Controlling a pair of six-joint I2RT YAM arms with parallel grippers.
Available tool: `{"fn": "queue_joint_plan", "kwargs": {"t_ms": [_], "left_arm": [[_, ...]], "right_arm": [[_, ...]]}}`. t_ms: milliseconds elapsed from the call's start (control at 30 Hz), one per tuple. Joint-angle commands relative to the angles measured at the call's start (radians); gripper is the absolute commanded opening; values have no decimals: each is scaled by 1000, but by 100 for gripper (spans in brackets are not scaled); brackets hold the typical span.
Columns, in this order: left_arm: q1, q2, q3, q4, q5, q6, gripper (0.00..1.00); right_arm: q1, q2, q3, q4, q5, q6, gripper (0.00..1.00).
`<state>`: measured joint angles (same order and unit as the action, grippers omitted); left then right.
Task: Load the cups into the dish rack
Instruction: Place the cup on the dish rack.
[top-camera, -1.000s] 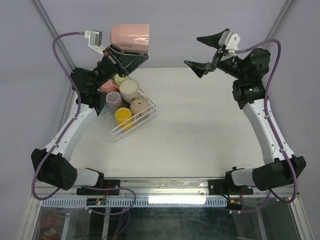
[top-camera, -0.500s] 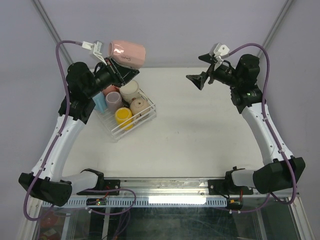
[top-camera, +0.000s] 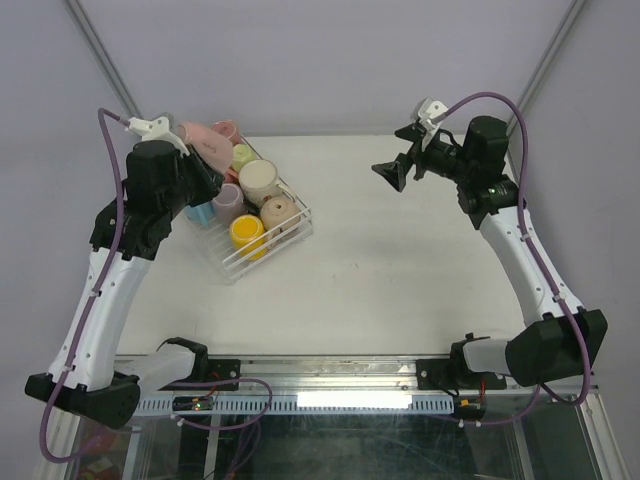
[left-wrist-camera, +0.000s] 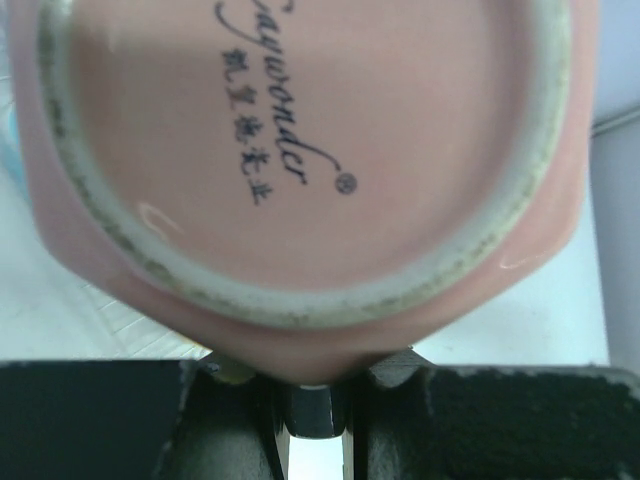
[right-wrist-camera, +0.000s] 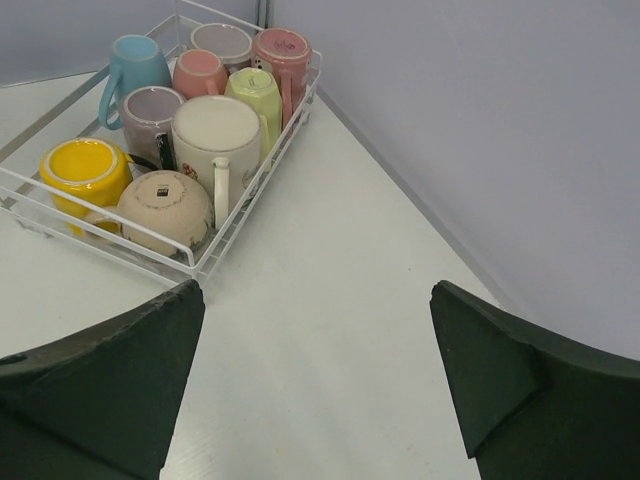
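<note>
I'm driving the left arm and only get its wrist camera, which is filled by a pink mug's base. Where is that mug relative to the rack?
Observer: The top view shows the pink mug, clamped by the left gripper, tilted at the dish rack's far left corner.
Operator: How full is the rack?
Observer: The right wrist view shows nine mugs in it, packed close.
Operator: Is the right arm in my way?
Observer: No. The right gripper hangs open and empty above the table, right of the rack.
</note>
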<state>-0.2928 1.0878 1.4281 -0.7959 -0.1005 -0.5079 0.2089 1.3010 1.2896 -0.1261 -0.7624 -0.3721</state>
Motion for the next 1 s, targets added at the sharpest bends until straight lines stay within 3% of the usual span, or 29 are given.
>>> {"fn": "queue_joint_plan", "kwargs": {"t_ms": [0, 167, 467, 967], "left_arm": [[9, -11, 117, -78, -197, -26, 0], [9, 17, 119, -175, -293, -83, 0], [8, 57, 35, -214, -304, -200, 0], [9, 158, -169, -126, -259, -162, 0]], "right_arm": [[-4, 1, -1, 15, 5, -14, 98], [-5, 7, -2, 9, 9, -23, 98], [-4, 17, -5, 7, 10, -30, 98], [-4, 24, -21, 1, 15, -47, 98]]}}
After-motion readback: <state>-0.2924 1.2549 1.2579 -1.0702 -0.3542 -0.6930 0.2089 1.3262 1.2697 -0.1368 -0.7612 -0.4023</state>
